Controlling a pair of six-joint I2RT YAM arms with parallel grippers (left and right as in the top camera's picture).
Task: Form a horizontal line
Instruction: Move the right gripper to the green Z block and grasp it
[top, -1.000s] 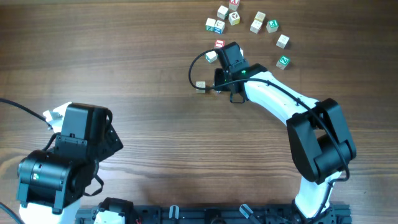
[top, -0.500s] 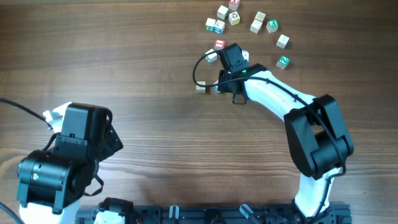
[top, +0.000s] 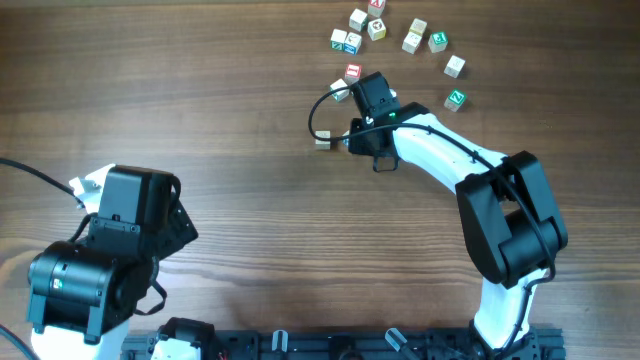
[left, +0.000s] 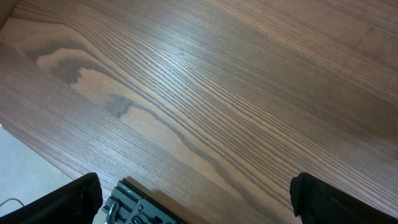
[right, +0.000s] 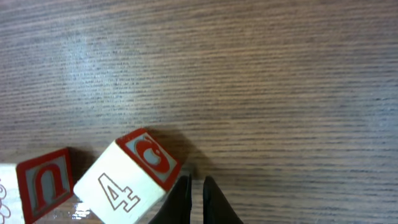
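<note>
The right gripper (right: 191, 186) is pinched shut on nothing, its tips just beside the skewed "4" cube (right: 118, 186). That cube ends the horizontal line (right: 87, 190), which runs leftward in the wrist view to the "U" cube (right: 45, 183). The step seems to be squaring it up, calling for a gentle nudge to turn it flush.

Robot lab: wooden table (top: 250, 200), two arms (top: 440, 160)
</note>
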